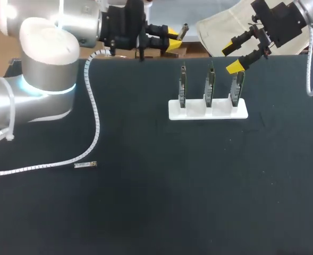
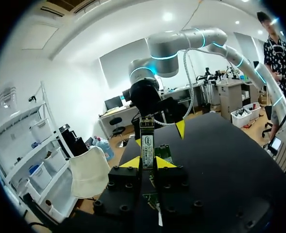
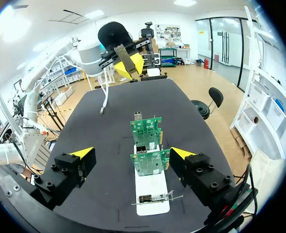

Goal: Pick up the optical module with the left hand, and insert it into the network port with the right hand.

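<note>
Black table (image 1: 161,207) holds racked port boards (image 1: 209,87), stray module (image 1: 85,165).

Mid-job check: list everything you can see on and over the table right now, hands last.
optical module: one, silver, upright between the left hand's fingers.
small metal part: one, silver, lying on the table near the left arm; possibly another module, too small to tell.
circuit boards: three, green, upright in a row in the stand.
stand: one, white, right of the table's middle.
table: one, black.
left hand: one, yellow tips, shut on the optical module at the table's far edge.
right hand: one, yellow tips, open, over the circuit board at the stand's right end.
</note>
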